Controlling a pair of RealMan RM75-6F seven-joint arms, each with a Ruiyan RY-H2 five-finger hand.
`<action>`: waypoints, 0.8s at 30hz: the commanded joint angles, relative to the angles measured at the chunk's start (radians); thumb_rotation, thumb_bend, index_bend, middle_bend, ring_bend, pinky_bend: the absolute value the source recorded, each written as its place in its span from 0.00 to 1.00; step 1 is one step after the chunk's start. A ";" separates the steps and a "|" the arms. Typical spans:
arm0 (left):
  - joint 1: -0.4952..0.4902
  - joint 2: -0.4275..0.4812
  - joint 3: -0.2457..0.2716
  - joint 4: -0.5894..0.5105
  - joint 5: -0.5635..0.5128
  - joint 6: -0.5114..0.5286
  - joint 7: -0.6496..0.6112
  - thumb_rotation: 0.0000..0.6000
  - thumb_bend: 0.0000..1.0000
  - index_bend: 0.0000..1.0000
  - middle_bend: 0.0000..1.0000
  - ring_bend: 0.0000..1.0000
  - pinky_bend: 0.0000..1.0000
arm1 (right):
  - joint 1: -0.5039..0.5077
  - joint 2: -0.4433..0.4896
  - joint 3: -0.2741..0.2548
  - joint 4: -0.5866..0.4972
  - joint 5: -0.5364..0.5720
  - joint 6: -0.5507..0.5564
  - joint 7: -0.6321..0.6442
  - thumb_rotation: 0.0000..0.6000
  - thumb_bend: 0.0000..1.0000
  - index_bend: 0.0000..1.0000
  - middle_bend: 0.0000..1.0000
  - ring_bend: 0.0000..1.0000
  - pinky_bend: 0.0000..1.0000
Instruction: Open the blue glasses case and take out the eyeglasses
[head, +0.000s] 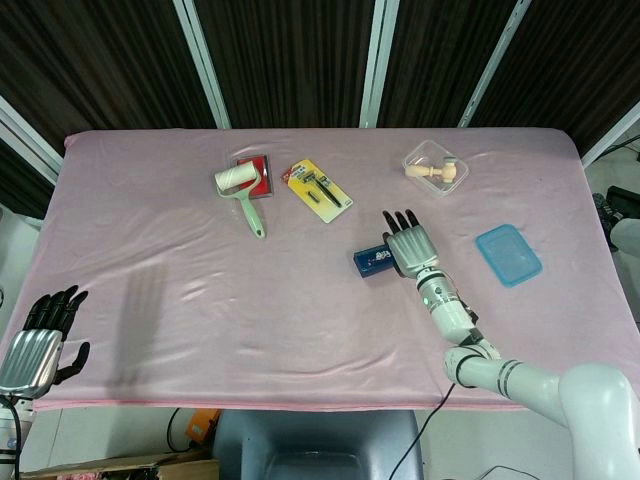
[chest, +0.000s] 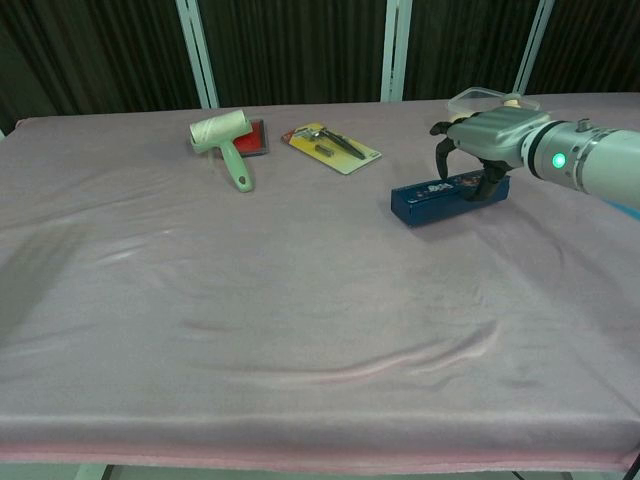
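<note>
The blue glasses case (chest: 447, 196) lies closed, its long axis slanting from near left to far right. The right hand (chest: 487, 140) arches over its far end, fingers curled around it, hiding that end. The left hand (head: 37, 343) hangs open off the table.

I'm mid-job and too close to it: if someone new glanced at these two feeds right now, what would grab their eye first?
Probably the right hand, arched over the right end of the blue glasses case on the pink tablecloth, fingers down either side; the case looks closed. Next, the bright items along the far side: a lint roller with a green handle, a yellow blister pack, and a blue lid to the right. The left hand hangs open off the near left corner.
</note>
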 joint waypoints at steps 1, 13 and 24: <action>0.000 0.000 0.000 0.000 0.000 -0.001 0.000 1.00 0.42 0.00 0.00 0.00 0.03 | 0.002 0.003 0.000 -0.005 0.006 -0.002 -0.001 1.00 0.63 0.58 0.02 0.00 0.00; -0.001 0.001 0.001 0.000 0.000 -0.001 -0.003 1.00 0.42 0.00 0.00 0.00 0.03 | 0.005 0.012 -0.002 -0.019 0.020 0.014 0.002 1.00 0.64 0.64 0.04 0.00 0.00; -0.010 -0.002 0.000 0.000 -0.018 -0.030 0.006 1.00 0.42 0.00 0.00 0.00 0.03 | 0.055 -0.057 0.028 0.076 0.051 -0.004 -0.013 1.00 0.64 0.62 0.05 0.00 0.00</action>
